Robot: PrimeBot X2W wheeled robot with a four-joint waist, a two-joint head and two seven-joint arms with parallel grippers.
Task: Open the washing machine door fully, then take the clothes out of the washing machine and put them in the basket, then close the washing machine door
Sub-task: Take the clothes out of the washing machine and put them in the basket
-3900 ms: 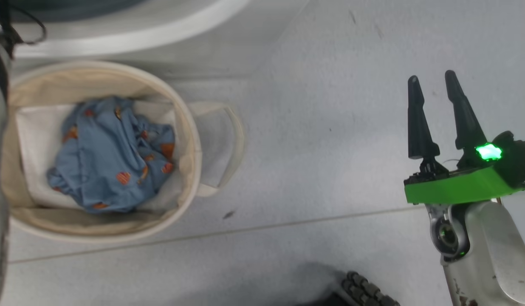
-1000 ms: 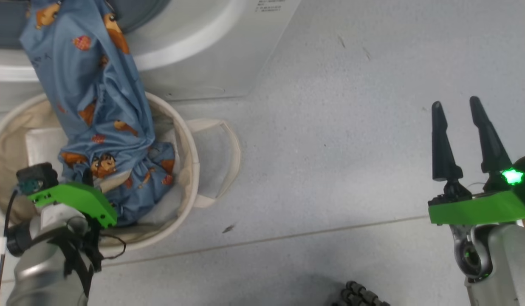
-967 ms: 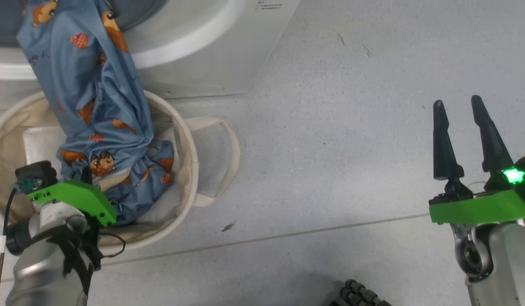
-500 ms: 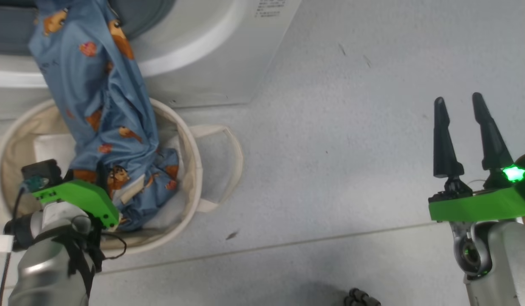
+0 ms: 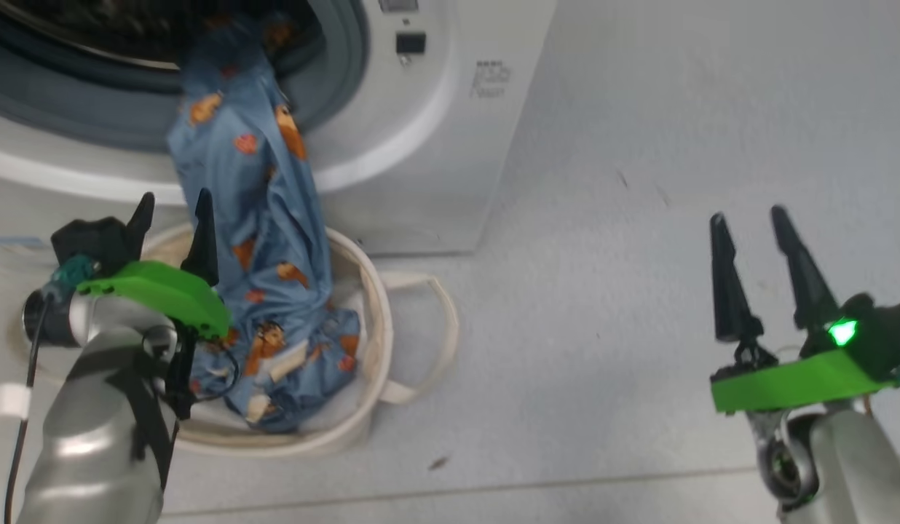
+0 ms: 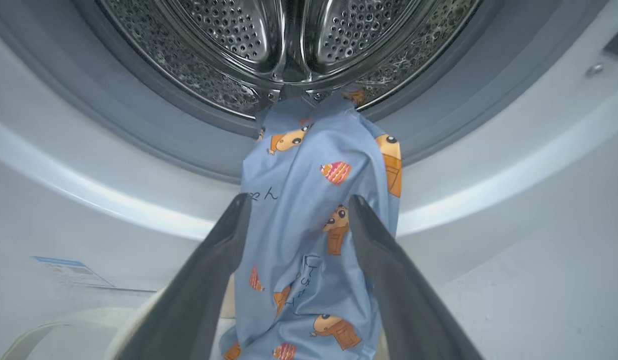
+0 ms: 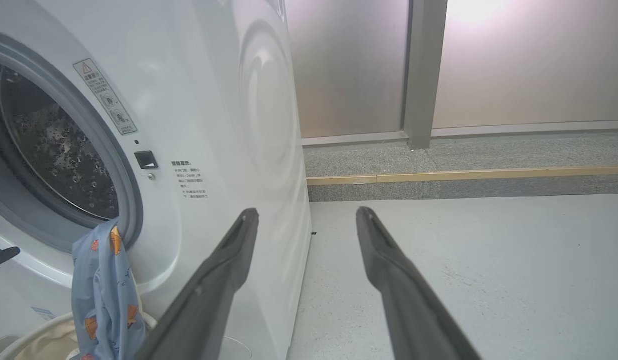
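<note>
One pale grey floor (image 5: 639, 145) bears the washing machine (image 5: 435, 145).

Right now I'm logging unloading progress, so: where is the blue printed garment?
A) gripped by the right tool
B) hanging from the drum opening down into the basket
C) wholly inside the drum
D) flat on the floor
B: the blue garment trails from the opening of the washing machine down into the basket.
</note>
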